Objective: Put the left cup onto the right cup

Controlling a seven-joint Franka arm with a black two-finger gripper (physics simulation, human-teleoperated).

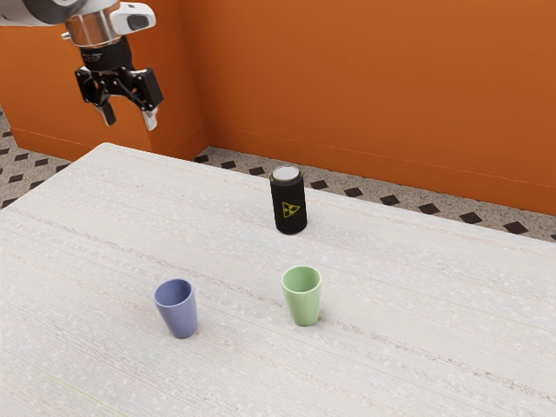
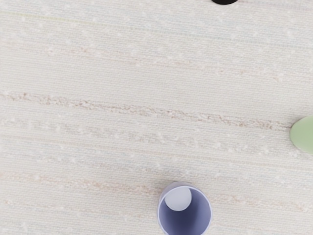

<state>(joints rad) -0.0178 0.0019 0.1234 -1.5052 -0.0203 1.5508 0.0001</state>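
Two cups are standing upright on the counter (image 1: pixel 417 287), well apart from each other. A lavender-blue cup (image 1: pixel 176 307) is sitting toward the exterior view's left and a green cup (image 1: pixel 301 295) toward the exterior view's right. Both are resting mouth up, tapering toward the base, and neither is touching the other.

Behind the green cup, farther from the camera, a black can (image 1: pixel 288 201) is standing upright. It is carrying a yellow hazard triangle on its side and a pale grey top.

You are holding the tool (image 1: pixel 129 117) high in the air at the exterior view's upper left, well apart from all three things. Its fingers are pointing down and spreading wide, gripping nothing.

An orange wall (image 1: pixel 365 78) is running behind the counter, and a floor (image 1: pixel 434 198) with dark diamond tiles is showing at its foot.

From the wrist camera you are looking down into the lavender-blue cup (image 2: pixel 185 210), seeing its pale bottom inside. Part of the green cup (image 2: pixel 304 134) is showing well apart from it. A sliver of the black can (image 2: pixel 225 2) is showing farther off across the bare counter (image 2: pixel 122 73).
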